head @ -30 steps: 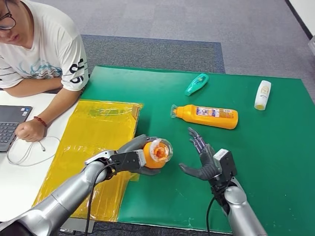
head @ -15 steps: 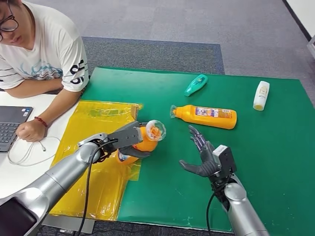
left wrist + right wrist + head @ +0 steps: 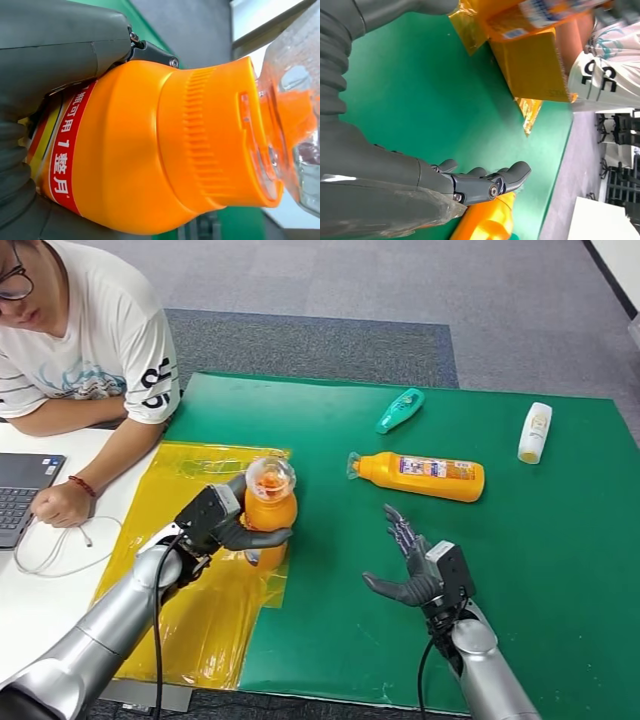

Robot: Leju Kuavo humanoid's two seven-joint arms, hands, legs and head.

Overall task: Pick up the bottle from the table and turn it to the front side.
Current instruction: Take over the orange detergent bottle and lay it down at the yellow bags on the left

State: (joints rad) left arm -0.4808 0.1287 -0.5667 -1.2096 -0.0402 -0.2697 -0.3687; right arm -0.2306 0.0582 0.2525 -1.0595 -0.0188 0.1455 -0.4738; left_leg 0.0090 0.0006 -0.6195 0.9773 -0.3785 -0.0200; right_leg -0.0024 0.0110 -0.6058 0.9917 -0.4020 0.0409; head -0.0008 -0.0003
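Note:
My left hand point(image 3: 219, 522) grips an orange bottle point(image 3: 269, 512) with a clear cap, held upright over the edge of the yellow sheet point(image 3: 185, 502). The left wrist view shows the bottle point(image 3: 151, 150) close up, its red label band against my palm and the clear cap point(image 3: 294, 120) at the far end. My right hand point(image 3: 411, 565) hovers open above the green table point(image 3: 340, 640), fingers spread, holding nothing. Its fingers point(image 3: 482, 182) appear in the right wrist view over the green surface.
A second orange bottle point(image 3: 419, 476) lies on its side mid-table, with a teal bottle point(image 3: 399, 410) behind it and a white bottle point(image 3: 534, 432) at the far right. A person point(image 3: 75, 340) sits at the left by a laptop point(image 3: 23, 495) on a white desk.
My left hand has carried the orange bottle leftward and back and turned it from tilted with its cap toward me to standing upright. The right hand has barely moved.

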